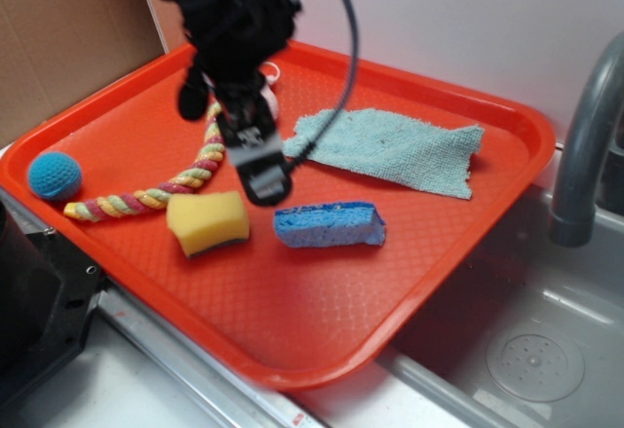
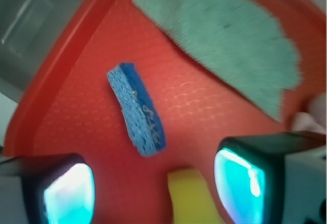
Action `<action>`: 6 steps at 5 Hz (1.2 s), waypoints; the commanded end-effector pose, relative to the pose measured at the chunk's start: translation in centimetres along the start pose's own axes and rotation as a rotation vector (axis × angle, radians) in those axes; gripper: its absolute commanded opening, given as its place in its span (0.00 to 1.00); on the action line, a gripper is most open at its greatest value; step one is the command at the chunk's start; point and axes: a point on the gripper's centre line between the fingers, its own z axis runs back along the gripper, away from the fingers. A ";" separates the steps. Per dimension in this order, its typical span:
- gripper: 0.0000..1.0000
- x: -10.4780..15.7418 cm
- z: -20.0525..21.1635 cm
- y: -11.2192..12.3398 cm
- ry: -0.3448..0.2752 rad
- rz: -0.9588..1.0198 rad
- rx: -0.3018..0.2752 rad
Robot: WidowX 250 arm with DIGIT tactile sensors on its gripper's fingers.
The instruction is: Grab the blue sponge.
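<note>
While your pincer [image 1: 261,176] hangs above the tray [image 1: 322,321], its fingers [image 2: 69,193] stand spread apart with nothing held between them, as the wrist view shows: two dark pads with a bright teal sheen at the lower corners, red tray and part of the yellow sponge between. You find the blue sponge [image 1: 329,224] standing on its long narrow side near the middle of the tray, toward the near edge, its darker layer on top and the paler porous body facing you. From the outside camera the pincer tip sits just up and to the left of that sponge, not touching it. In the wrist view the blue sponge [image 2: 136,109] lies ahead of the fingers and apart from them, set at a slant.

Just beside it, toward the left edge, you see the yellow sponge [image 1: 207,221], with a narrow gap of tray between the two. A multicoloured rope [image 1: 156,192] curves from the left side up toward the far edge, passing behind the arm. A teal ball [image 1: 54,175] rests near the left corner. A pale green cloth [image 1: 395,148] lies spread toward the far right corner, well clear of the blue sponge. The tray sits beside a sink [image 1: 531,350] with a grey tap [image 1: 580,145] at the right.
</note>
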 end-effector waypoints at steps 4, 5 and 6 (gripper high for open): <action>0.00 -0.8 -6.2 0.0 0.065 -0.117 -0.048; 0.00 -0.7 -6.6 0.3 0.054 -0.121 -0.037; 0.43 -1.1 -3.7 0.8 0.057 -0.172 0.046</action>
